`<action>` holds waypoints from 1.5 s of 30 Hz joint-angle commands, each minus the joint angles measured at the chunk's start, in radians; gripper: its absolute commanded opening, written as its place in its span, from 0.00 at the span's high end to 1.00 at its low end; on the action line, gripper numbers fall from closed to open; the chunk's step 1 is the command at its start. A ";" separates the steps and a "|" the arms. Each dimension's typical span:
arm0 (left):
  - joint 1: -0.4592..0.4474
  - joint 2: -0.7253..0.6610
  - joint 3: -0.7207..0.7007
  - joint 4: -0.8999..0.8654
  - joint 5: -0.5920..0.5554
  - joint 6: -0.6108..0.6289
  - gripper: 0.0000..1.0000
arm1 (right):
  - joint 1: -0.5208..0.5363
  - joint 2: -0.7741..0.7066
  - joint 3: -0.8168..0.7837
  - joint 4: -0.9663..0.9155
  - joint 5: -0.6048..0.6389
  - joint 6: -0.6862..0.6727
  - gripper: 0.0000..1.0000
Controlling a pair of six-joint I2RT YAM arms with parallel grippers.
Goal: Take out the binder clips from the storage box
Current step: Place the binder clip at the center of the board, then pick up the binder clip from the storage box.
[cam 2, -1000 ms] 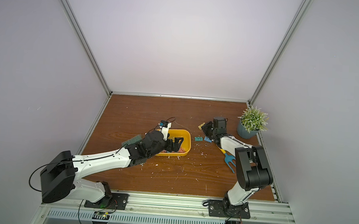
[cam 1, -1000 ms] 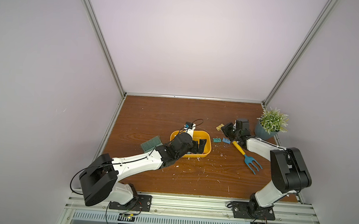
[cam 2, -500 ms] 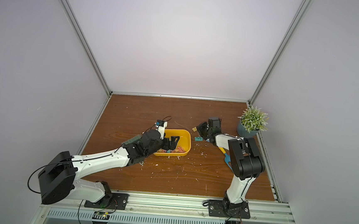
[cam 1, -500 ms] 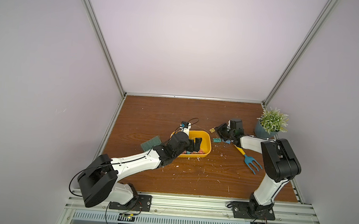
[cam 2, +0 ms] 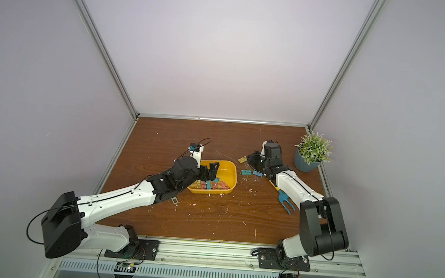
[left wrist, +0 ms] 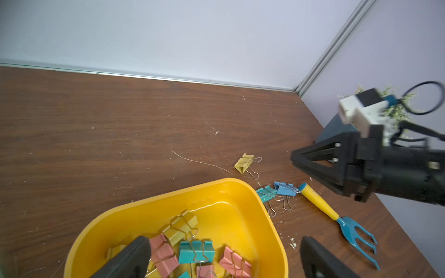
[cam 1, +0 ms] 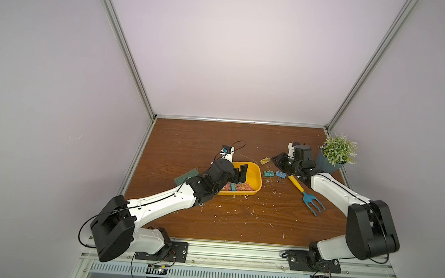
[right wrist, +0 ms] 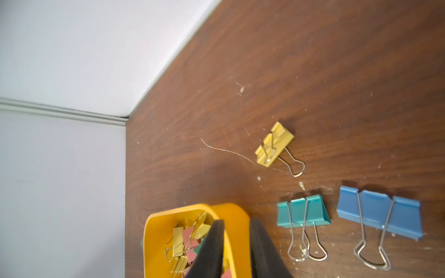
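Hovers left gripper (cam 1: 238, 174) wide open over clips (left wrist: 196, 251) in the box (cam 1: 260, 184) — holds right gripper (right wrist: 237, 222) slightly parted, empty, near three loose clips (right wrist: 302, 211).

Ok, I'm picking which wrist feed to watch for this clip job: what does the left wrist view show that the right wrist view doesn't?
Left wrist only: the garden fork, the potted plant, and the left gripper open wide at the storage box. Right wrist only: the narrow gap of the right gripper seen head-on, nothing in it. Both: the yellow clip, teal clip and blue clip lying on the table, and binder clips inside the box.
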 commanded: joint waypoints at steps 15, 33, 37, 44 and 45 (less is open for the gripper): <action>0.187 -0.048 -0.142 -0.009 0.283 -0.260 0.19 | 0.294 0.056 0.010 -0.061 -0.125 -0.204 0.72; 0.218 0.194 0.080 -0.395 0.188 -0.046 0.59 | 0.331 0.033 0.017 -0.085 -0.030 -0.125 0.71; 0.219 0.284 0.160 -0.518 0.137 -0.015 0.65 | 0.331 0.070 0.081 -0.152 -0.022 -0.160 0.71; 0.218 0.333 0.204 -0.535 0.126 0.019 0.64 | 0.332 0.114 0.108 -0.133 -0.032 -0.151 0.71; 0.219 0.343 0.214 -0.536 0.126 0.027 0.64 | 0.332 0.120 0.117 -0.137 -0.033 -0.150 0.71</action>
